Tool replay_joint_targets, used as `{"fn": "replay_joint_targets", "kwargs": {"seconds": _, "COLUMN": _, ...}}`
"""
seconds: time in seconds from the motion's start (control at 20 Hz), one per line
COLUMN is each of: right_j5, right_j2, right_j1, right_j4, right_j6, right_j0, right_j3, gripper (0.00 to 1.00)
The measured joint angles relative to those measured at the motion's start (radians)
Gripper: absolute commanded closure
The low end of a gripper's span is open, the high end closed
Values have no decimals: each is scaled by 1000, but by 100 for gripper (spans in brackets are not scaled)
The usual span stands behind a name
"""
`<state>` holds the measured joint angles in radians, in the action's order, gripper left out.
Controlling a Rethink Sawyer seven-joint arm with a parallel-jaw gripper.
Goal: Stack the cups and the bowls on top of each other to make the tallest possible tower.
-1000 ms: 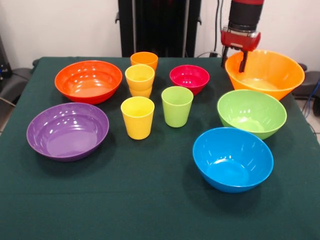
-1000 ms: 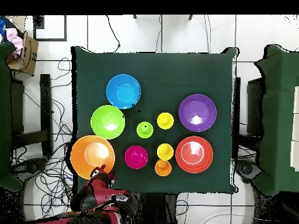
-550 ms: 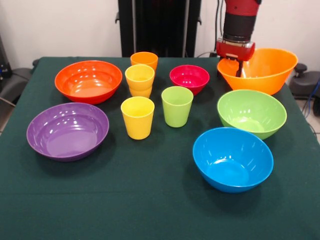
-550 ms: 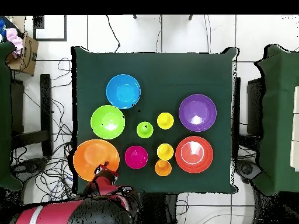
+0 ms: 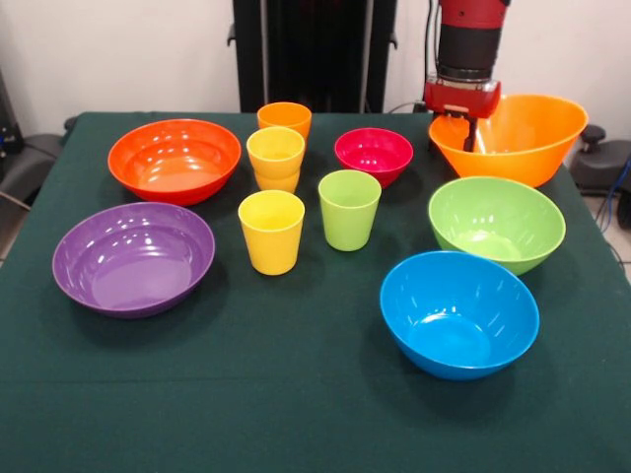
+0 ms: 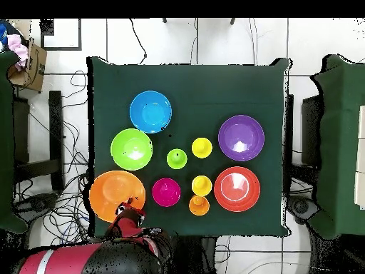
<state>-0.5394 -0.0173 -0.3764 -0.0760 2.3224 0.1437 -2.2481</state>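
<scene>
Green cloth [image 5: 296, 414] covers table — white wall [image 5: 118, 49] behind.

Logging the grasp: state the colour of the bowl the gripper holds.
Orange bowl, tilted in the gripper; clearest in the front view.

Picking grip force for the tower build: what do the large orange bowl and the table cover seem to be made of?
Large orange bowl: likely hard plastic, glossy; bright highlights on a smooth, evenly coloured wall. End effector grips its rim, tilting it. Table cover: looks like dark green cloth, matte, no shine, draping at the edges.
</scene>
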Motion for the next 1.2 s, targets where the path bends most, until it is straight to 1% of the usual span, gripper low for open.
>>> {"fn": "replay_joint_targets", "kwargs": {"seconds": 0.7, "right_j5": -6, "right_j2": -37, "right_j1": 4, "right_j4": 2, "right_j6": 0, "right_j0": 50, "right_j3": 15, "gripper": 100}}
{"fn": "replay_joint_targets", "kwargs": {"seconds": 1.1, "right_j5": -4, "right_j2": -48, "right_j1": 4, "right_j4": 2, "right_j6": 0, "right_j0": 62, "right_j3": 26, "gripper": 100}}
{"fn": "replay_joint_targets", "kwargs": {"seconds": 1.15, "right_j5": 2, "right_j2": -53, "right_j1": 7, "right_j4": 1, "right_j6": 0, "right_j0": 64, "right_j3": 38, "gripper": 0}}
{"fn": "replay_joint_targets", "kwargs": {"seconds": 1.2, "right_j5": 3, "right_j2": -54, "right_j1": 8, "right_j4": 1, "right_j6": 0, "right_j0": 64, "right_j3": 40, "gripper": 0}}
